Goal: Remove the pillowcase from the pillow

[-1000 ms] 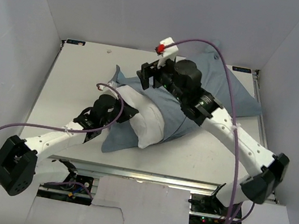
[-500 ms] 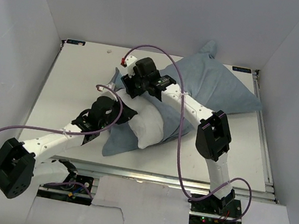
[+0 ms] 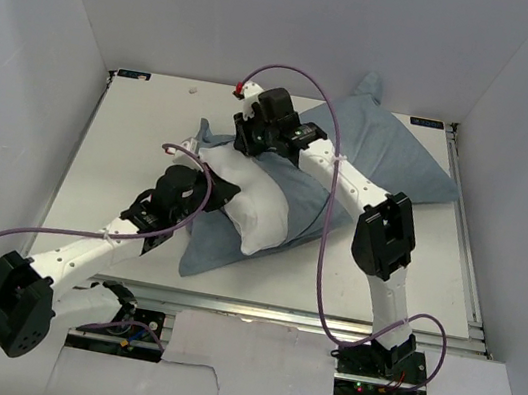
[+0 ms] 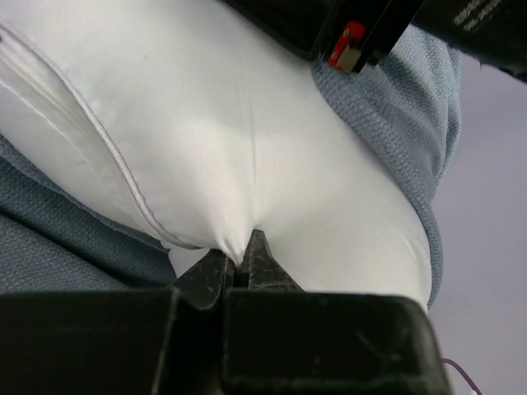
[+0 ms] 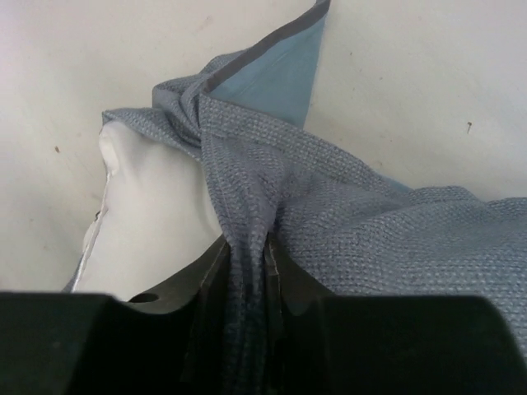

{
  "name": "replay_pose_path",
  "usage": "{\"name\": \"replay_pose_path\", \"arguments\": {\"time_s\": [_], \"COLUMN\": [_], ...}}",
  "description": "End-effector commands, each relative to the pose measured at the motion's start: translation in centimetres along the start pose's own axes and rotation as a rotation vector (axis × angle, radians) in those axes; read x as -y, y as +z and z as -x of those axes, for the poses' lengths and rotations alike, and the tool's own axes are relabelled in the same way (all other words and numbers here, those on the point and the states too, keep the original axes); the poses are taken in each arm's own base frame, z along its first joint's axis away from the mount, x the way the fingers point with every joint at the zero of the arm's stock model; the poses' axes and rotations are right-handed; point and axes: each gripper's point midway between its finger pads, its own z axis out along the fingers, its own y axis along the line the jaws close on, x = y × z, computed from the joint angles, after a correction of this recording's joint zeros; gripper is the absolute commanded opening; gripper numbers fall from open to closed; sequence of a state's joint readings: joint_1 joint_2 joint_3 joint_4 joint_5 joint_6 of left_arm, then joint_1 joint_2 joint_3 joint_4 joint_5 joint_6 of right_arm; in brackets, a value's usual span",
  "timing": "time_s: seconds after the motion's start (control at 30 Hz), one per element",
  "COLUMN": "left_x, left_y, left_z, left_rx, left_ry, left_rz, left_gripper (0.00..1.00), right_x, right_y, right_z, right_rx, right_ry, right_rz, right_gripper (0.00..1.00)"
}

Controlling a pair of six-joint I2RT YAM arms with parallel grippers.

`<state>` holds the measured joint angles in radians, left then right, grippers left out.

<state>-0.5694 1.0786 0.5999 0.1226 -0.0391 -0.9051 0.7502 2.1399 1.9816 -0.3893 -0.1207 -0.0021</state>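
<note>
The white pillow (image 3: 253, 214) lies mid-table, half out of the grey-blue pillowcase (image 3: 392, 158), which spreads toward the back right. My left gripper (image 3: 209, 188) is at the pillow's near-left end, shut on a pinch of white pillow fabric (image 4: 241, 257). In the left wrist view the pillow (image 4: 247, 123) bulges above the jaws with pillowcase (image 4: 387, 107) on both sides. My right gripper (image 3: 253, 142) is at the pillow's far end, shut on a bunched fold of the pillowcase (image 5: 247, 251). The pillow (image 5: 156, 214) shows to the left of that fold.
The white table (image 3: 132, 135) is boxed in by white walls on the left, back and right. Purple cables (image 3: 321, 248) loop from both arms over the cloth. The right arm's elbow (image 3: 384, 236) hangs above the pillowcase's near right part.
My right arm came down to the pillow's far end and closed on a fold of the pillowcase. The left gripper kept its pinch on the pillow.
</note>
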Motion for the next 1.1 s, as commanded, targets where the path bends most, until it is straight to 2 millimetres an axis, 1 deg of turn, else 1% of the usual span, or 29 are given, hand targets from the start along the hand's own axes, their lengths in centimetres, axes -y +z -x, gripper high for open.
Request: {"name": "replay_pose_path", "arguments": {"time_s": [0.0,0.03,0.07,0.1,0.13,0.17,0.23,0.27,0.3,0.33,0.4,0.47,0.5,0.53,0.57,0.6,0.63,0.67,0.7,0.73,0.77,0.8,0.83,0.87,0.9,0.93,0.97,1.07], "left_x": [4.5,4.4,4.3,4.3,4.1,4.2,4.2,4.2,4.2,4.2,4.4,4.4,4.5,4.5,4.7,5.0,5.3,5.6,6.0,6.8,7.1,7.8,8.4,8.6,9.0,9.3,9.8,10.5], "left_y": [-2.0,-2.0,-1.9,-1.9,-1.7,-1.7,-1.5,-1.5,-1.5,-1.6,-1.6,-1.6,-1.6,-1.6,-1.7,-1.8,-1.9,-2.1,-2.5,-2.9,-3.3,-3.8,-4.2,-4.5,-4.9,-5.2,-5.5,-6.3], "left_z": [1.9,1.9,1.8,1.7,1.6,1.6,1.6,1.6,1.6,1.6,1.7,1.7,1.7,1.7,1.7,1.7,2.1,2.3,2.9,3.6,3.9,4.4,5.7,6.0,6.4,6.9,7.3,8.4], "left_rx": [0.031,0.03,0.027,0.024,0.022,0.02,0.017,0.017,0.017,0.018,0.022,0.019,0.017,0.016,0.016,0.015,0.023,0.026,0.044,0.062,0.064,0.076,0.117,0.123,0.135,0.146,0.154,0.191], "left_ry": [0.01,0.009,0.006,0.005,0.003,0.001,0.001,0.003,0.002,0.003,0.006,0.008,0.008,0.007,0.007,0.008,0.011,0.012,0.016,0.024,0.029,0.031,0.029,0.036,0.038,0.039,0.043,0.048], "left_rz": [-0.142,-0.141,-0.139,-0.137,-0.132,-0.133,-0.131,-0.131,-0.129,-0.13,-0.135,-0.136,-0.138,-0.14,-0.144,-0.153,-0.162,-0.166,-0.173,-0.187,-0.189,-0.205,-0.203,-0.201,-0.211,-0.212,-0.217,-0.23], "left_gripper": [0.0,0.0,0.0,0.0,0.0,0.0,0.0,0.0,0.0,0.0,0.0,0.0,0.0,0.0,0.0,0.0,0.0,0.0,0.0,0.0,0.0,0.0,0.0,0.0,0.0,0.0,0.0,0.0], "right_x": [7.8,7.4,6.4,6.1,5.6,5.4,4.7,4.7,4.8,4.9,5.0,5.7,6.0,6.6,7.1,7.5,8.4,9.2,10.2,11.3,12.2,14.0,14.9,15.8,17.4,18.2,19.4,20.6], "right_y": [-1.6,-1.3,-1.5,-1.6,-1.4,-1.8,-2.0,-2.2,-2.2,-2.2,-2.2,-1.9,-1.8,-1.7,-1.0,-1.0,-0.7,0.2,0.0,0.1,0.2,-0.1,-0.3,-0.5,-1.0,-1.1,-1.5,-2.0], "right_z": [3.4,2.9,3.0,3.2,2.6,2.9,3.3,3.5,3.6,3.9,4.1,4.7,4.9,5.1,4.7,5.3,5.2,4.1,4.4,4.1,3.6,3.1,2.8,2.6,2.3,2.0,1.6,0.7], "right_rx": [0.124,0.113,0.12,0.134,0.126,0.14,0.161,0.165,0.164,0.164,0.169,0.181,0.188,0.193,0.189,0.202,0.199,0.165,0.172,0.164,0.157,0.154,0.152,0.151,0.151,0.147,0.145,0.13], "right_ry": [0.027,0.025,0.02,0.017,0.019,0.019,0.009,0.011,0.012,0.012,0.011,0.012,0.041,0.052,0.064,0.08,0.09,0.101,0.107,0.119,0.131,0.151,0.169,0.177,0.192,0.2,0.213,0.223], "right_rz": [-0.144,-0.122,-0.074,-0.054,-0.029,-0.023,0.009,0.008,0.004,-0.001,-0.004,-0.033,-0.047,-0.077,-0.091,-0.105,-0.139,-0.163,-0.2,-0.238,-0.263,-0.3,-0.324,-0.342,-0.369,-0.38,-0.395,-0.422], "right_gripper": [0.27,0.34,0.35,0.35,0.34,0.33,0.33,0.27,0.19,0.08,0.08,0.08,0.08,0.08,0.08,0.08,0.08,0.08,0.08,0.08,0.08,0.08,0.08,0.08,0.08,0.08,0.08,0.08]}}
